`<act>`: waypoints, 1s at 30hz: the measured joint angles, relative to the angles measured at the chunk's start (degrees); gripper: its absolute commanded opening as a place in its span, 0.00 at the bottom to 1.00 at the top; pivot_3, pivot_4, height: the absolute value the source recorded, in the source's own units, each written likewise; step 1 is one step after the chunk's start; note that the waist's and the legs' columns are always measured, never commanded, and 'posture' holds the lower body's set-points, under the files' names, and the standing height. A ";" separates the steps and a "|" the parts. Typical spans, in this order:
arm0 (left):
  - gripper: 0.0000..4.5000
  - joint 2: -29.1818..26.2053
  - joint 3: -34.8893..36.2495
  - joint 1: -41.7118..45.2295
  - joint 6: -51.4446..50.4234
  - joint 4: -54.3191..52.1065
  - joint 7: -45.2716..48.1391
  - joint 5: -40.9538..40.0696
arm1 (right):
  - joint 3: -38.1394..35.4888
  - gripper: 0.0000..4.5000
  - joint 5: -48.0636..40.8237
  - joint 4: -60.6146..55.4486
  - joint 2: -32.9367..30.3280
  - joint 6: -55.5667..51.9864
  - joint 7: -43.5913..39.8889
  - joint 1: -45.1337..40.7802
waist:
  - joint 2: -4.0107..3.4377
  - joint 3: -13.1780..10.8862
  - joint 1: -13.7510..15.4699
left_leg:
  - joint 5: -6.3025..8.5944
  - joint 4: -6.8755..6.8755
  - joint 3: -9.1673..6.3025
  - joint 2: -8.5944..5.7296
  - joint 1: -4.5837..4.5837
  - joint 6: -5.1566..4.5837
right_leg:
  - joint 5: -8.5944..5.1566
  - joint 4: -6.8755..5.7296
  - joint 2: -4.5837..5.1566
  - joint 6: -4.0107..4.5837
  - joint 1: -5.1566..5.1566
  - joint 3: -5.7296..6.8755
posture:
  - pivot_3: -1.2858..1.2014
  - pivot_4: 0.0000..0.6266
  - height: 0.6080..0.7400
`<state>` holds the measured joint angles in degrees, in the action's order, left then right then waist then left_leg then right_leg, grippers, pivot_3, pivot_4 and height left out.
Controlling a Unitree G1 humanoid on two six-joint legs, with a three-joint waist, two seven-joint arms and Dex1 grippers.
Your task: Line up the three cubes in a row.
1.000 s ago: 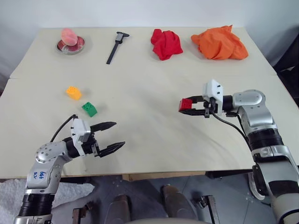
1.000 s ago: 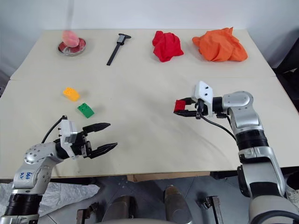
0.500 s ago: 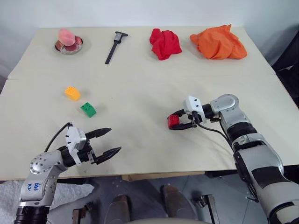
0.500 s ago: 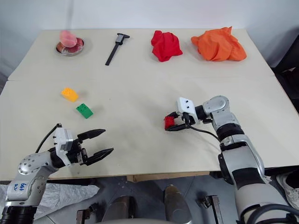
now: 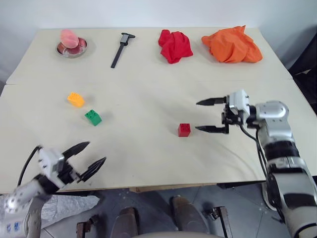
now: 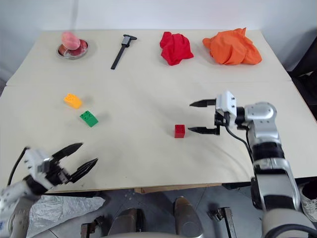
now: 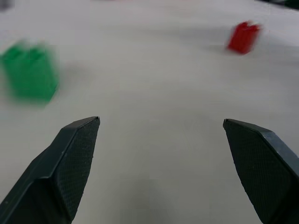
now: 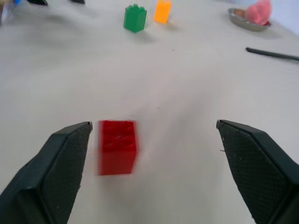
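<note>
Left eye view, read from the robot's left across to its right: the left gripper (image 5: 85, 160) hangs at the near left edge of the table (image 5: 148, 74), its two black fingers spread wide with nothing between them, the tips pointing inward over the tabletop. Beyond it, on the left part of the table, the yellow-orange cube (image 5: 76, 99) sits studs up, and the green cube (image 5: 92, 117) sits just beside it, nearer the robot and slightly further right, the two apart by a small gap. At the far left corner a metal dish (image 5: 72, 48) holds a pink object (image 5: 69, 37), and a dark caliper (image 5: 119, 48) lies near it along the far edge. Past the middle, the red cube (image 5: 184, 129) stands alone on bare tabletop, well apart from the other two cubes, so the three do not form one row. At the far edge lie a crumpled red cloth (image 5: 175, 46) and, further right, an orange cloth (image 5: 231, 45). The right gripper (image 5: 205, 115) sits just right of the red cube, fingers parted wide and level, pointing toward the left; the nearer fingertip is close to the cube without touching it, and the cube rests free on the table.
</note>
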<state>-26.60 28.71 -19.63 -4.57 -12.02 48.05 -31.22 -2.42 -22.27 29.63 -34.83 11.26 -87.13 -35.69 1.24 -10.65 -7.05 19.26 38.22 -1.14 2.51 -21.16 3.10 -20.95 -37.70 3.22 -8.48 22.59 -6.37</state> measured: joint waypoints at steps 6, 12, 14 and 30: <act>1.00 4.82 8.25 -2.58 2.19 1.78 -6.67 -2.59 | -5.50 0.99 -6.34 -14.24 -1.12 -5.69 3.35 15.04 | 0.03 0.00 2.07 | 0.05 0.08 0.04 -0.43 0.20 -0.32 | 0.04 0.14 0.19 -0.07 -0.18 0.05 | 0.52 0.24 1.00; 1.00 7.41 9.41 -3.41 3.96 2.64 -9.67 -2.70 | -7.22 0.99 -7.53 -16.68 0.21 -7.33 8.21 18.33 | 0.04 -0.01 2.51 | -0.08 0.06 0.08 -0.73 0.20 -0.53 | 0.15 0.14 0.25 -0.28 -0.19 0.08 | 0.52 0.24 1.00; 1.00 7.95 8.29 -3.33 3.97 2.07 -10.40 -2.64 | -7.22 0.99 -7.89 -18.13 0.81 -7.57 9.22 18.65 | 0.04 -0.01 2.60 | -0.09 0.06 0.06 -0.73 0.19 -0.54 | 0.15 0.14 0.26 -0.29 -0.19 0.11 | 0.52 0.24 1.00; 1.00 -4.61 -2.31 21.17 -7.90 5.20 -16.18 -0.64 | -6.21 0.99 -8.43 -21.88 2.32 -9.21 12.05 19.04 | 0.04 -0.01 3.89 | -0.13 0.04 0.01 -0.78 0.07 -0.47 | 0.16 0.12 0.28 -0.28 -0.04 0.27 | 0.52 0.24 1.00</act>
<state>-31.21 26.39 1.54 -12.46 -6.82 31.87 -31.87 -8.63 -30.70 7.75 -32.51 2.05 -75.08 -16.65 1.28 -10.65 -3.16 19.13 38.26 -1.13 1.74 -21.09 2.63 -20.79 -37.58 3.50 -8.77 22.56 -6.11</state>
